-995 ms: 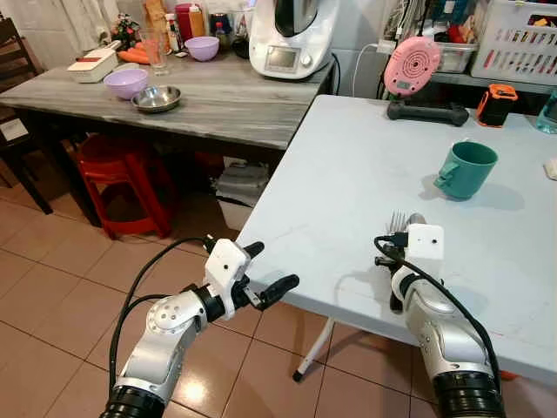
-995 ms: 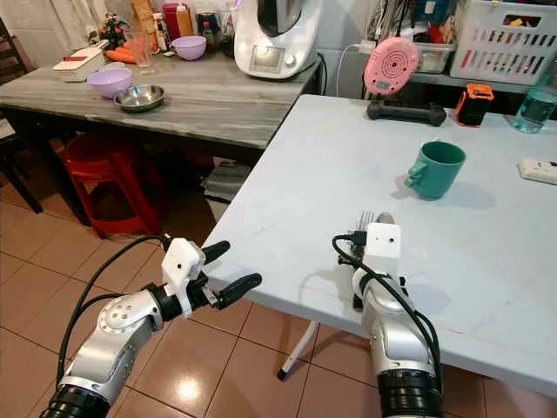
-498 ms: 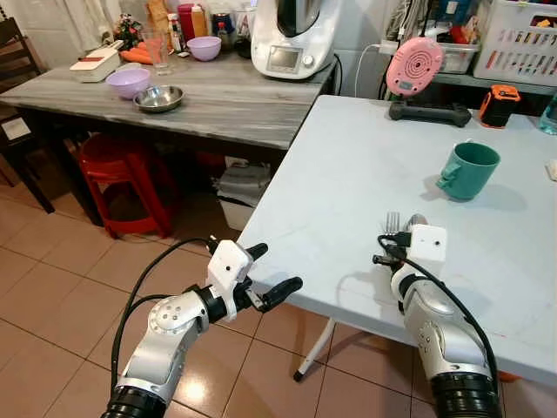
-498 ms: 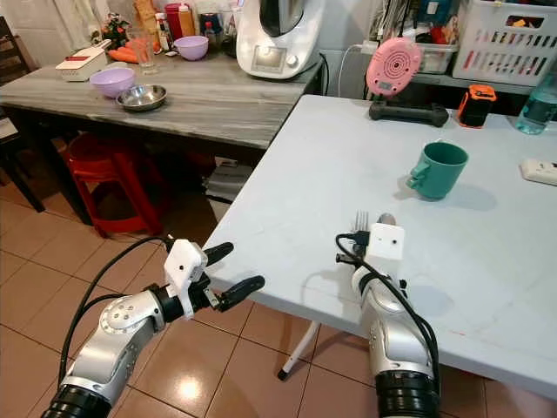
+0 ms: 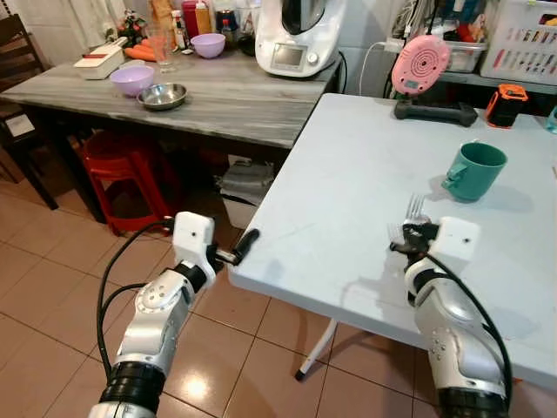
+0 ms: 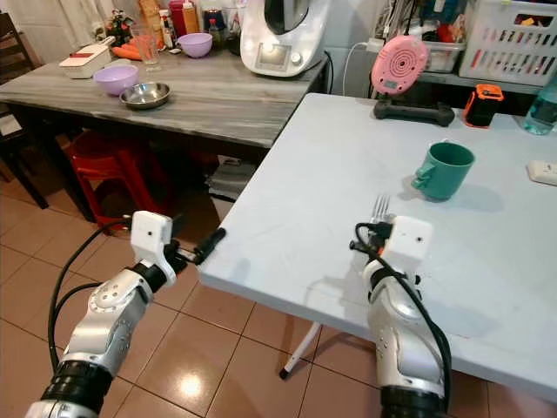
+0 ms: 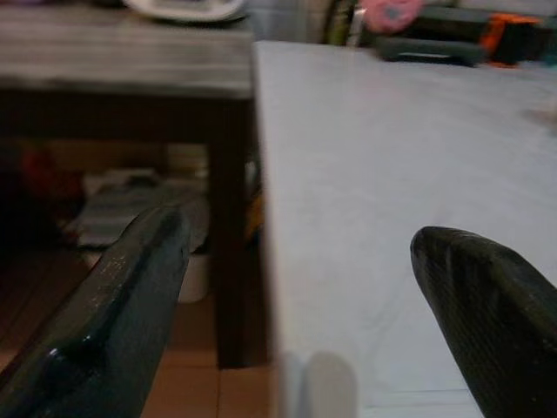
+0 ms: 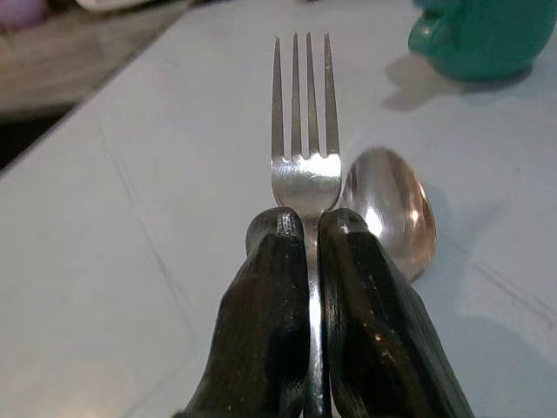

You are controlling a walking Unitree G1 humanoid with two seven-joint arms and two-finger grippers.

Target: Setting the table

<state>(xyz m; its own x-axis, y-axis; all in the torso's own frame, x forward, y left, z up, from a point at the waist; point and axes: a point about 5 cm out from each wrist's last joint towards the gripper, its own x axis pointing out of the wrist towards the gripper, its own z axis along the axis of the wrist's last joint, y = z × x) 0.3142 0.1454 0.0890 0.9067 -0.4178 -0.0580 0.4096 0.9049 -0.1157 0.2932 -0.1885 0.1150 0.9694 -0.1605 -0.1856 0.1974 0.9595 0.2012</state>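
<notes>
The right gripper [image 8: 312, 287] is clamped tight on a fork [image 8: 304, 131] and spoon [image 8: 388, 209], the fork running straight out beyond its fingertips over the white table [image 5: 348, 174], toward the green mug [image 5: 474, 170] (the left gripper [image 5: 239, 248], fingers spread and empty, hovers at the table's corner).

Pink fan [image 5: 419, 64], white blender [image 5: 300, 35], red stool [image 5: 126, 161] under wooden table [image 5: 218, 109].
</notes>
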